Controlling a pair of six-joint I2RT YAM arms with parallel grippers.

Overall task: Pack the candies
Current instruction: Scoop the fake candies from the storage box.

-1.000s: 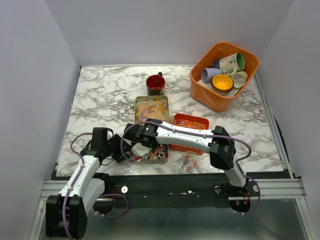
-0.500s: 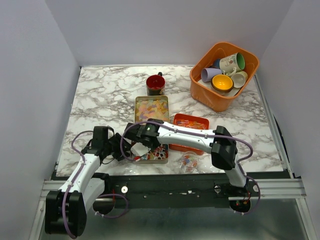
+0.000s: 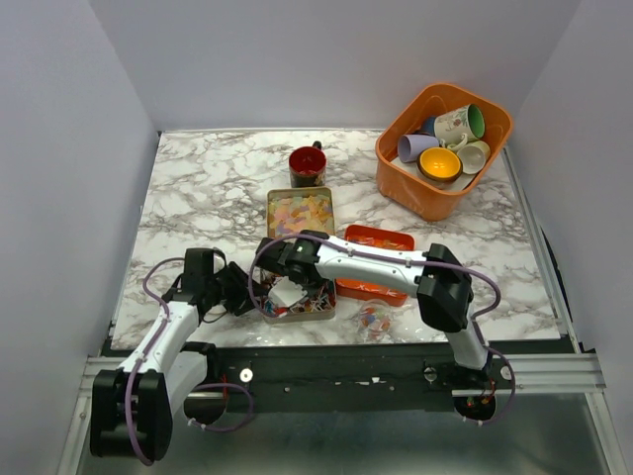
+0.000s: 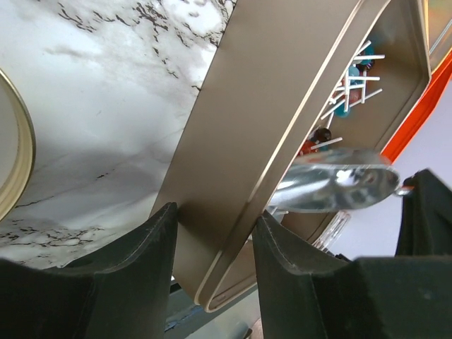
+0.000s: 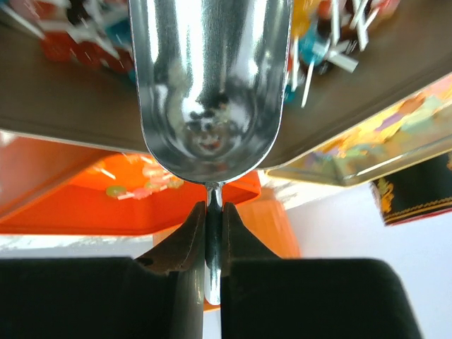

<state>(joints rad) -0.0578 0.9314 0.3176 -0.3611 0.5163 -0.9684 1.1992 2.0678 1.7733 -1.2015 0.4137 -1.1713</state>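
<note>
Resting on the marble table (image 3: 198, 198), a shallow rectangular tin (image 4: 282, 92) of brushed gold-brown metal is straddled at its rolled rim by the part-open left gripper (image 4: 212, 220), with one matte black finger on either side of the wall. Candies (image 4: 342, 109) on thin white sticks, with teal and dark red heads, are heaped inside the tin against its far wall. A polished steel scoop (image 5: 208, 85), round-nosed and mirror-bright, is held at the tin's edge, its thin flat handle clamped tight in the closed fingers of the right gripper (image 5: 213, 212). Behind, a second tin (image 3: 300, 211) of the same shape is filled with pastel yellow-pink squares, and more wrapped pieces are held in a glossy orange tray (image 3: 381, 234) just beside it. A small clear plastic cup of sweets (image 3: 373, 319) is seen near the table's front edge. The left arm is folded low along the near edge, wrist turned toward the tin, while the right arm is stretched from its base across the orange tray — white forearm nearly level — to the same tin. A dark red mug (image 3: 308, 166) and an orange basket (image 3: 425, 198) of glazed mugs (image 3: 455, 127) are set well apart at the back.
</note>
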